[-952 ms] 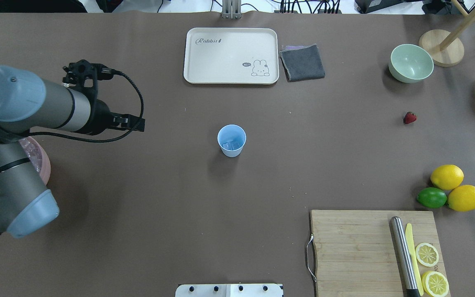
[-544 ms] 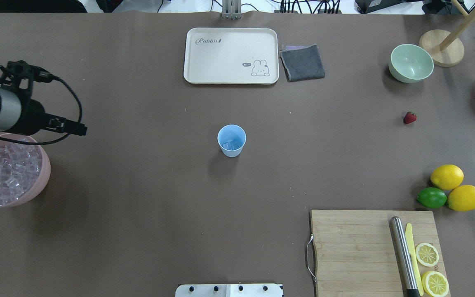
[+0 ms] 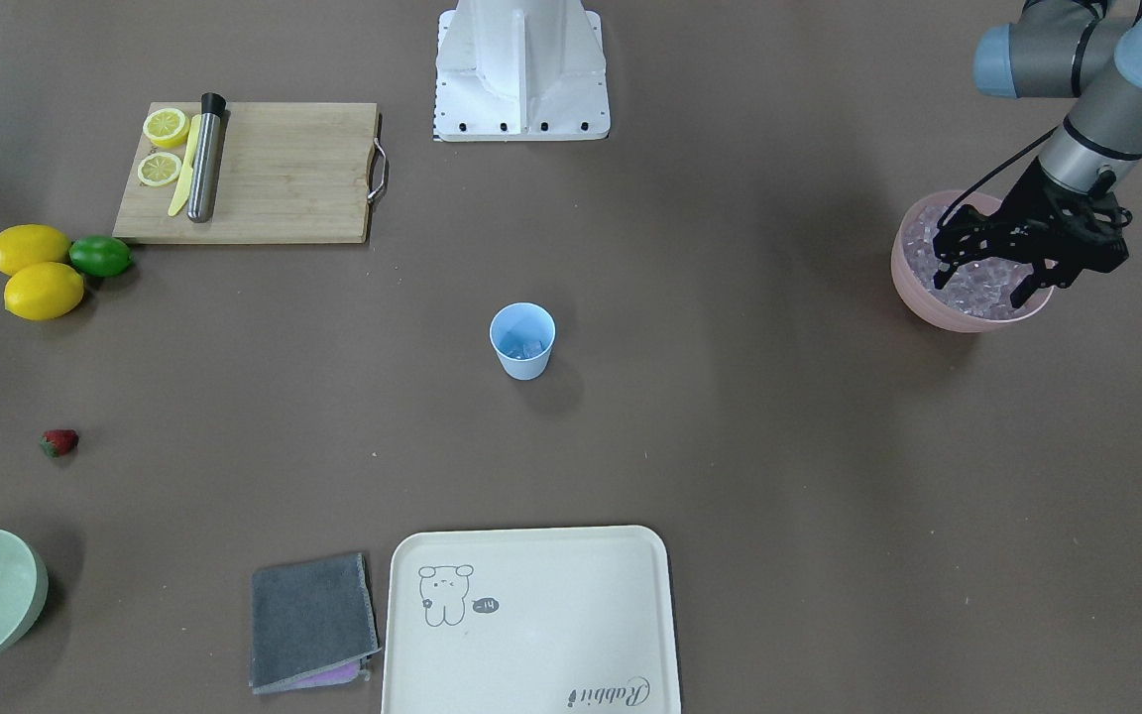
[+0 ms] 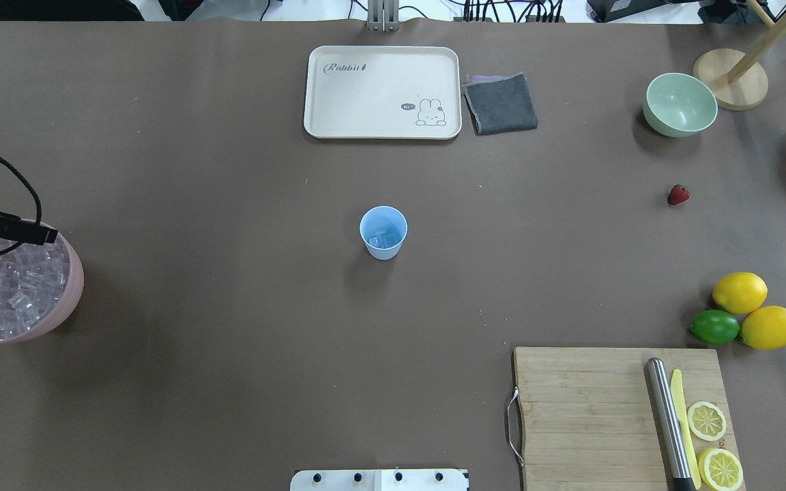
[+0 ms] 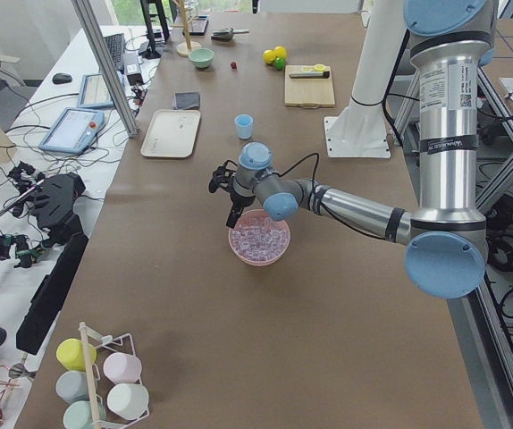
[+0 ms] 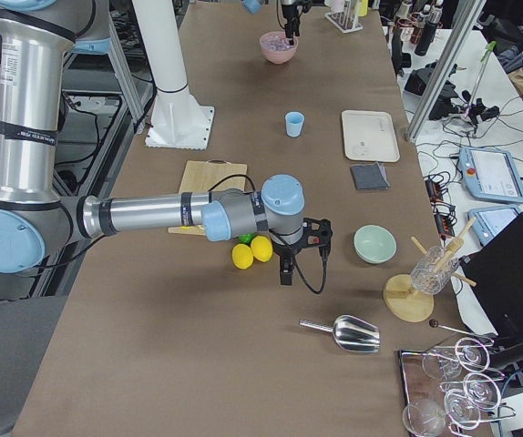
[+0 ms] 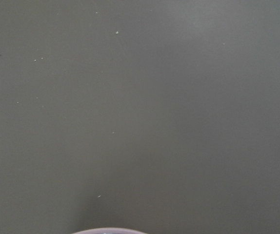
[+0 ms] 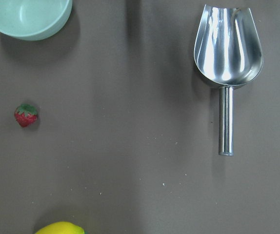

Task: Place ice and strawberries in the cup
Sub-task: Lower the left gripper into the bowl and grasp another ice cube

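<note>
The light blue cup [image 4: 383, 232] stands upright mid-table with a few ice cubes [image 4: 383, 240] in it; it also shows in the front view [image 3: 521, 340]. More ice [image 4: 11, 290] fills the pink bowl [image 4: 78, 283] at the table's left edge. My left gripper [image 3: 987, 280] hangs open and empty just above that bowl [image 3: 913, 288], fingers pointing down. The strawberry [image 4: 677, 195] lies alone on the table at the far right and also shows in the right wrist view [image 8: 26, 115]. My right gripper [image 6: 286, 273] hovers near the lemons; it is open.
A cream tray [image 4: 379, 92] and grey cloth [image 4: 500, 102] lie at the back. A pale green bowl [image 4: 679, 103], two lemons [image 4: 739, 292], a lime [image 4: 714, 326] and a cutting board [image 4: 584, 409] are on the right. A metal scoop [image 8: 228, 48] lies beyond the strawberry.
My left arm has swung back to the left, away from the cup, and now sits over the pink bowl. The bowl of ice is uncovered in the overhead view.
</note>
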Action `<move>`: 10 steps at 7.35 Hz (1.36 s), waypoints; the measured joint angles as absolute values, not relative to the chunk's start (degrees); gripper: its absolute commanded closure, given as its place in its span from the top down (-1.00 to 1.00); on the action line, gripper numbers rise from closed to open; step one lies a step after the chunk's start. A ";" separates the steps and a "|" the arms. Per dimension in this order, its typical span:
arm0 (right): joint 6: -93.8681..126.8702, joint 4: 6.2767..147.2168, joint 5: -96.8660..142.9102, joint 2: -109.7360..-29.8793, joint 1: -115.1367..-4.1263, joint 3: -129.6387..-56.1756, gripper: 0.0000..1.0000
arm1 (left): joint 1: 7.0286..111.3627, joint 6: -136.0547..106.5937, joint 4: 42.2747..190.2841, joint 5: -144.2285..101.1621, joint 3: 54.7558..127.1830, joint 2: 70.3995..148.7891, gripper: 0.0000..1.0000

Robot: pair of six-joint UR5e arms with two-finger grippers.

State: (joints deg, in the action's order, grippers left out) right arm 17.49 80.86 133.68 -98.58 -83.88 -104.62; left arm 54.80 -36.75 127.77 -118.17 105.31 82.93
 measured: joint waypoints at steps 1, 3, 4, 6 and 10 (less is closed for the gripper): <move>17.49 80.86 133.68 -98.57 -83.87 -104.59 1.00 | 54.85 -36.71 130.33 -118.30 104.89 80.51 0.94; 17.49 80.86 133.68 -98.57 -83.85 -104.59 1.00 | 54.62 -37.00 134.52 -118.43 104.58 77.37 0.69; 17.49 80.86 133.68 -98.58 -83.85 -104.59 1.00 | 54.36 -37.20 135.29 -118.48 104.67 76.87 0.49; 17.49 80.86 133.68 -98.61 -83.85 -104.59 1.00 | 52.88 -37.46 136.34 -118.55 104.86 76.67 0.49; 17.47 80.86 133.68 -98.61 -83.85 -104.59 1.00 | 50.07 -37.56 137.25 -118.54 104.60 76.53 0.49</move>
State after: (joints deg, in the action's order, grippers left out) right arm 17.47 80.86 133.68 -98.61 -83.85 -104.59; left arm 50.07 -37.56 137.25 -118.54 104.60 76.53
